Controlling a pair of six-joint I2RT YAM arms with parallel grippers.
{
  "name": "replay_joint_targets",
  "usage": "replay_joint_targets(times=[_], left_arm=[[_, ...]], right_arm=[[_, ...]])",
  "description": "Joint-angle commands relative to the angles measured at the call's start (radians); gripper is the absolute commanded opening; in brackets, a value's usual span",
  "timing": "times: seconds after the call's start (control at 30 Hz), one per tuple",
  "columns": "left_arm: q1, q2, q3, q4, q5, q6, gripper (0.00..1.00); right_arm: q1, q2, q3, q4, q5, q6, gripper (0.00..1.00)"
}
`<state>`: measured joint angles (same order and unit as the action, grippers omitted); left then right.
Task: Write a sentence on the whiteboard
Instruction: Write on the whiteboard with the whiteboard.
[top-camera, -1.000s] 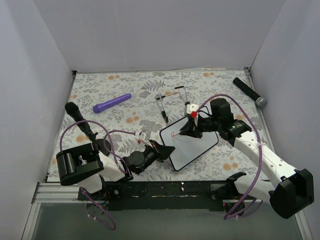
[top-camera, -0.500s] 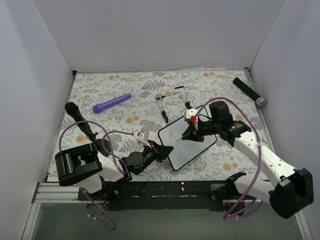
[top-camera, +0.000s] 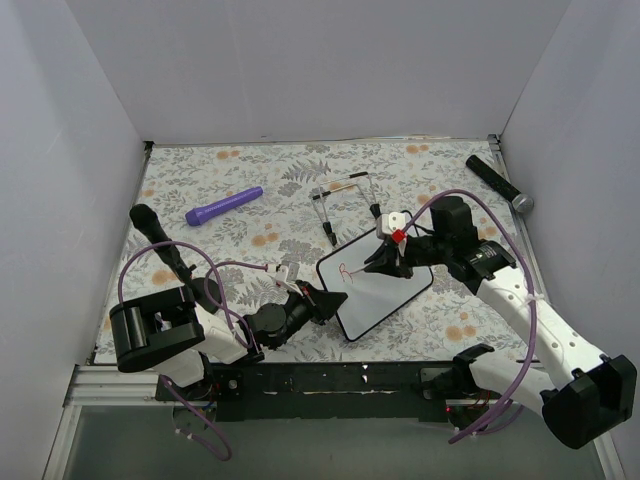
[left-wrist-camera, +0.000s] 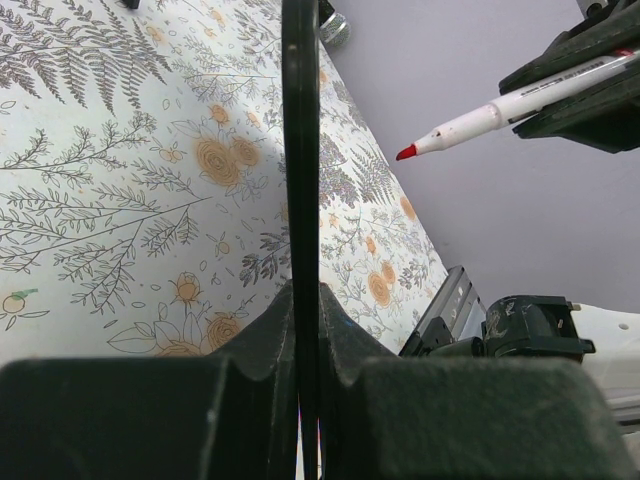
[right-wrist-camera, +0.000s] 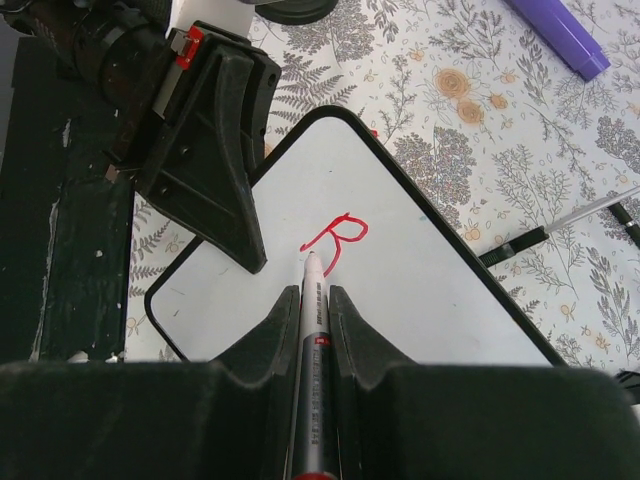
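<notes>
Over whiteboard (top-camera: 388, 296), right gripper (top-camera: 384, 259) tilted, clasping marker (right-wrist-camera: 313, 305)

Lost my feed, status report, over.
Left pincer shut on whiteboard edge. Right pincer shut on marker, tip off board. Sentence: only a red R. Nothing in the way.

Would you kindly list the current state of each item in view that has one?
Small white rectangular whiteboard with black rim: edge clamped in left gripper.
Red handwritten sentence: only "R" written.
Slim white red-tipped marker pen: uncapped, held by right gripper, tip by the R.
Purple plastic cylinder: lying on table.
Thin black wire stand: holding nothing.
</notes>
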<state>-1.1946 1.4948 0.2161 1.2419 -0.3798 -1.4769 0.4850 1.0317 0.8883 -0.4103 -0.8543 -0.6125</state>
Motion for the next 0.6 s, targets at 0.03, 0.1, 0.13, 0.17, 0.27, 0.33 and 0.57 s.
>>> replay_joint_targets(times=[0.03,0.1,0.13,0.17,0.27,0.33,0.57], left_arm=[[-0.007,-0.03,0.0,0.103,0.012,0.023,0.0],[-0.007,-0.028,-0.001,0.102,0.015,0.023,0.0],[-0.008,-0.027,0.0,0.103,0.016,0.023,0.0],[-0.007,-0.027,-0.003,0.103,0.018,0.023,0.0],[-0.007,-0.025,-0.004,0.106,0.018,0.024,0.0],[-0.007,-0.027,-0.004,0.105,0.021,0.024,0.0],[-0.008,-0.021,-0.003,0.11,0.024,0.026,0.0]], right_arm=[[-0.026,-0.021,-0.023,0.039,-0.02,0.005,0.01],[-0.034,-0.021,-0.025,0.047,-0.028,0.008,0.01],[-0.04,-0.021,-0.025,0.05,-0.031,0.01,0.01],[-0.043,-0.019,-0.025,0.05,-0.034,0.01,0.01],[-0.054,-0.019,-0.028,0.056,-0.038,0.01,0.01],[-0.062,-0.022,-0.032,0.061,-0.04,0.011,0.01],[-0.072,-0.028,-0.049,0.083,-0.049,0.031,0.01]])
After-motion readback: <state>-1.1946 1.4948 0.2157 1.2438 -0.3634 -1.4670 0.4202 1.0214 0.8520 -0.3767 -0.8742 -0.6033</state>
